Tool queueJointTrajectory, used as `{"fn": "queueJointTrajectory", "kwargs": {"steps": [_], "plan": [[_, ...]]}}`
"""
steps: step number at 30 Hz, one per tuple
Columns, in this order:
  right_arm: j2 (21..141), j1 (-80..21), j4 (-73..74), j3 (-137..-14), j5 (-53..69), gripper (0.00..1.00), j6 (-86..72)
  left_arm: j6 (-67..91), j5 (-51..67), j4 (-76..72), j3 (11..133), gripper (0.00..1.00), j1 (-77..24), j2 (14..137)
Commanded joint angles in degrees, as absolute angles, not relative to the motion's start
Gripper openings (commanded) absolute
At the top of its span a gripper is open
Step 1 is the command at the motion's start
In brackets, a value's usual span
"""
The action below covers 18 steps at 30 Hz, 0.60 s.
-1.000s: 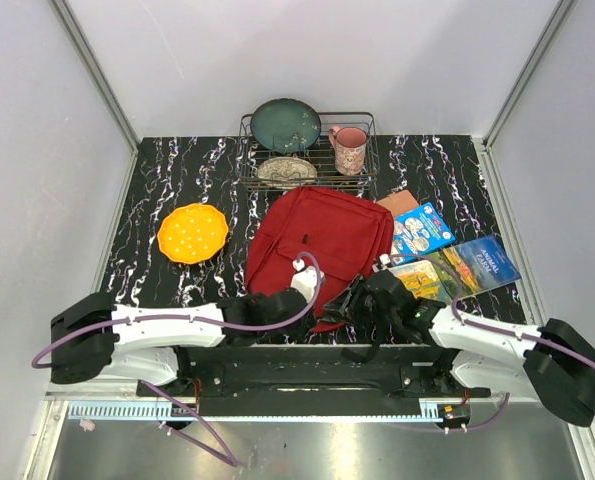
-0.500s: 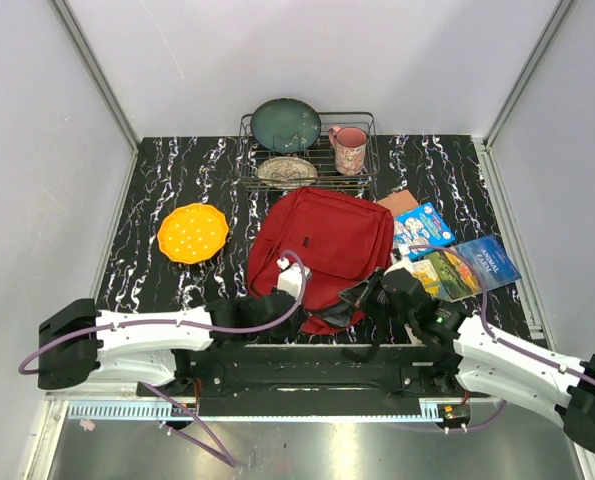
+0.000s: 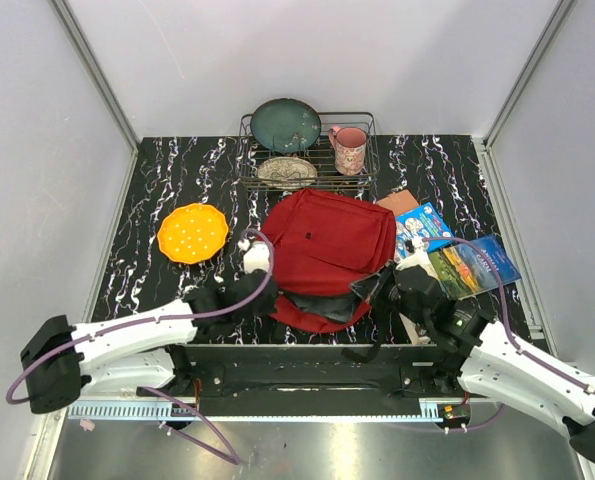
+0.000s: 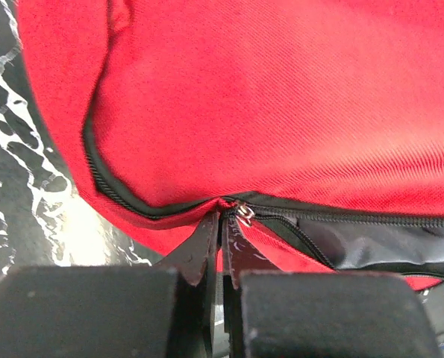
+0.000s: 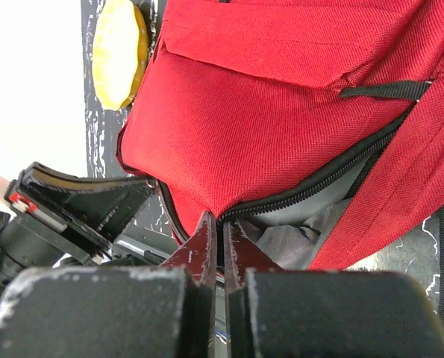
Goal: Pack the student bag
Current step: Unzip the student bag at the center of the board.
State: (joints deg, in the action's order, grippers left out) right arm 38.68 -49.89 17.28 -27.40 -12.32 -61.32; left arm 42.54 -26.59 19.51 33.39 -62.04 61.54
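The red student bag lies in the middle of the table, its main zip partly open along the near edge and showing grey lining. My left gripper is at the bag's near left edge. In the left wrist view it is shut on the zipper pull just below the metal slider. My right gripper is at the bag's near right edge. In the right wrist view it is shut on the red fabric rim beside the zip teeth.
An orange plate lies left of the bag. A wire dish rack behind it holds a green plate, a patterned bowl and a pink mug. Books lie to the right.
My left gripper has moved left along the bag's near edge with the zipper pull, and the zip opening has widened. My right gripper has shifted right, holding the rim. The bag has stayed in about the same place.
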Motion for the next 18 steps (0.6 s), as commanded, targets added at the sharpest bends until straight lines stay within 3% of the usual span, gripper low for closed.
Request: {"fn": "queueJointTrajectory", "kwargs": {"steps": [1,10,18], "plan": [[35.8,-49.7,21.8,-32.2,-18.2,0.00,-56.2,39.0,-31.0,27.8,33.5,0.00,-53.5,57.2],[33.4,-49.7,21.9,-34.0,-18.4,0.00,-54.5,31.7,-25.0,27.3,34.9,0.00,-48.3,53.9],[43.7,-49.8,18.2,-37.2,-16.1,0.03,-52.9,30.1,-0.6,11.5,30.0,0.00,-52.5,45.8]]}}
